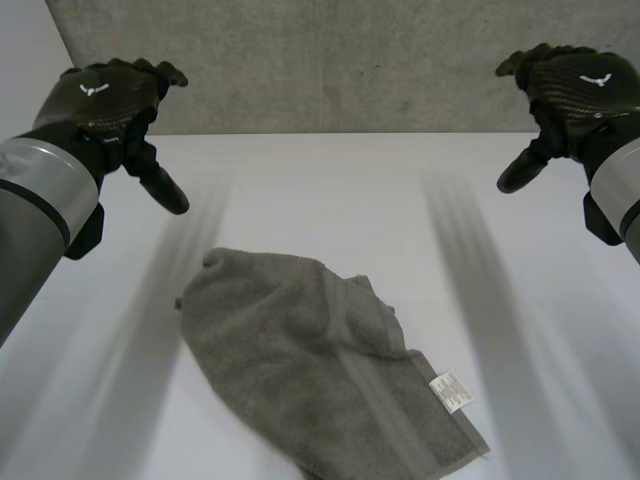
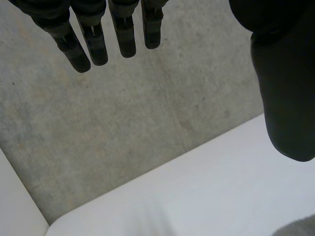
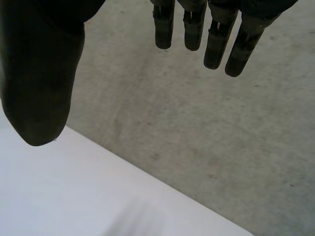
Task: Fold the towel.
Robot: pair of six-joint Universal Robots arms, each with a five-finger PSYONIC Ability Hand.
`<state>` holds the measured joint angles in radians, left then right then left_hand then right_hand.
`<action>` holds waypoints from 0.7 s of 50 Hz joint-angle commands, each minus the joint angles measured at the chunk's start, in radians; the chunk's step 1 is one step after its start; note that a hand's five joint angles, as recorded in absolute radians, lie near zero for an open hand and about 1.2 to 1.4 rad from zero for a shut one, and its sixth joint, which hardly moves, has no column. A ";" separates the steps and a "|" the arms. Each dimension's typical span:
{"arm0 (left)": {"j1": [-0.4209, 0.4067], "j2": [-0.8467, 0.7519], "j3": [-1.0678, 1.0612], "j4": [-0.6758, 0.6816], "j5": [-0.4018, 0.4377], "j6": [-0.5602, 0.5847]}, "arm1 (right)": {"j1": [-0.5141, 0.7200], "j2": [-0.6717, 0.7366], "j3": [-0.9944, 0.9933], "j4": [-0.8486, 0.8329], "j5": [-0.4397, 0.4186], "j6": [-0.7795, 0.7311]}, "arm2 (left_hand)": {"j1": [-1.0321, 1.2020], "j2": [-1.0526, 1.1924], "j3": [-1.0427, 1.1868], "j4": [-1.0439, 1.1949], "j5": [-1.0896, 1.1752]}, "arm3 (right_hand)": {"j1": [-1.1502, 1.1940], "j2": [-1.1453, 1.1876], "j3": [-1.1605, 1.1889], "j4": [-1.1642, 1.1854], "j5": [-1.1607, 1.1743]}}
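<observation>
One crumpled towel [image 1: 320,360]; left hand [image 1: 105,95], right hand [image 1: 585,85] relaxed, well clear.

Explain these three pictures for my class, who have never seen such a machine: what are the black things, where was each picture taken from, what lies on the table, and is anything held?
This is a robot with two grey arms at a white table. The black things are its hands, machine parts. The wide picture comes from a camera between and behind the arms, looking down: the left hand and the right hand hang raised, one at each side. The other two come from a camera on each wrist, looking along the palm, so that hand's fingers come in from the top, with a grey wall beyond. On the table lies a crumpled grey towel with a small white label near one corner. Nothing is held: both hands are open, fingers straight, clear of the towel.
</observation>
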<state>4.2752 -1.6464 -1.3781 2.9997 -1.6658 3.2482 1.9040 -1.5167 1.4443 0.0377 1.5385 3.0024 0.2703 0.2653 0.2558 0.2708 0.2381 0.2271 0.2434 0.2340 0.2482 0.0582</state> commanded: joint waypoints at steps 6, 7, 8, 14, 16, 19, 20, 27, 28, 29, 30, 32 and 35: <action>0.118 -0.267 -0.013 0.024 0.109 0.117 | 0.093 0.263 -0.106 0.226 -0.264 -0.188 | -0.069 -0.064 -0.054 -0.069 -0.211 | -0.053 -0.069 -0.059 -0.074 -0.058; 0.118 -0.268 -0.013 0.024 0.109 0.117 | 0.093 0.263 -0.107 0.226 -0.264 -0.188 | -0.069 -0.064 -0.054 -0.069 -0.211 | -0.053 -0.069 -0.059 -0.074 -0.058; 0.126 -0.318 0.005 0.022 0.135 0.143 | 0.142 0.320 -0.149 0.249 -0.262 -0.175 | -0.066 -0.061 -0.051 -0.066 -0.208 | -0.053 -0.069 -0.059 -0.074 -0.058; 0.134 -0.493 0.070 0.004 0.248 0.209 | 0.228 0.574 -0.287 0.277 -0.262 -0.093 | -0.063 -0.058 -0.048 -0.063 -0.205 | -0.053 -0.069 -0.059 -0.074 -0.058; 0.133 -0.515 0.073 -0.008 0.280 0.215 | 0.236 0.626 -0.313 0.278 -0.265 -0.058 | -0.048 -0.043 -0.034 -0.049 -0.190 | -0.053 -0.069 -0.059 -0.074 -0.058; 0.135 -0.533 0.077 -0.050 0.332 0.228 | 0.254 0.722 -0.363 0.286 -0.274 0.005 | 0.080 0.085 0.095 0.080 -0.062 | 0.205 0.189 0.198 0.184 0.200; 0.135 -0.533 0.077 -0.050 0.333 0.228 | 0.273 0.757 -0.389 0.288 -0.275 0.022 | 0.081 0.086 0.096 0.081 -0.061 | 0.466 0.450 0.459 0.445 0.460; 0.126 -0.533 0.126 -0.087 0.388 0.238 | 0.282 0.806 -0.525 0.306 -0.253 0.030 | 1.126 1.131 1.140 1.125 0.983 | 1.169 1.153 1.162 1.148 1.164; 0.126 -0.533 0.126 -0.087 0.388 0.239 | 0.282 0.794 -0.568 0.307 -0.239 0.029 | 1.126 1.131 1.141 1.125 0.984 | 1.169 1.153 1.162 1.148 1.164; 0.123 -0.533 0.161 -0.087 0.388 0.240 | 0.282 0.794 -0.568 0.307 -0.239 0.029 | 1.126 1.131 1.141 1.125 0.984 | 1.169 1.153 1.162 1.148 1.164; 0.120 -0.532 0.207 -0.087 0.380 0.240 | 0.280 0.776 -0.612 0.300 -0.227 0.027 | 1.126 1.131 1.141 1.125 0.984 | 1.169 1.153 1.162 1.148 1.164; 0.118 -0.529 0.265 -0.085 0.374 0.232 | 0.277 0.744 -0.654 0.271 -0.218 0.026 | 1.126 1.131 1.141 1.125 0.984 | 1.169 1.153 1.162 1.148 1.164; 0.111 -0.521 0.412 -0.062 0.345 0.223 | 0.250 0.649 -0.711 0.120 -0.201 0.026 | 1.126 1.131 1.141 1.125 0.984 | 1.169 1.153 1.162 1.148 1.164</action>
<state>4.3970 -2.1797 -1.1802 2.9117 -1.2814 3.4861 2.1851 -0.7387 0.8494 0.3221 1.3051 3.0359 1.3999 1.4403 1.5279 1.5077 1.4198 1.3031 1.2360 1.2852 1.3254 1.1244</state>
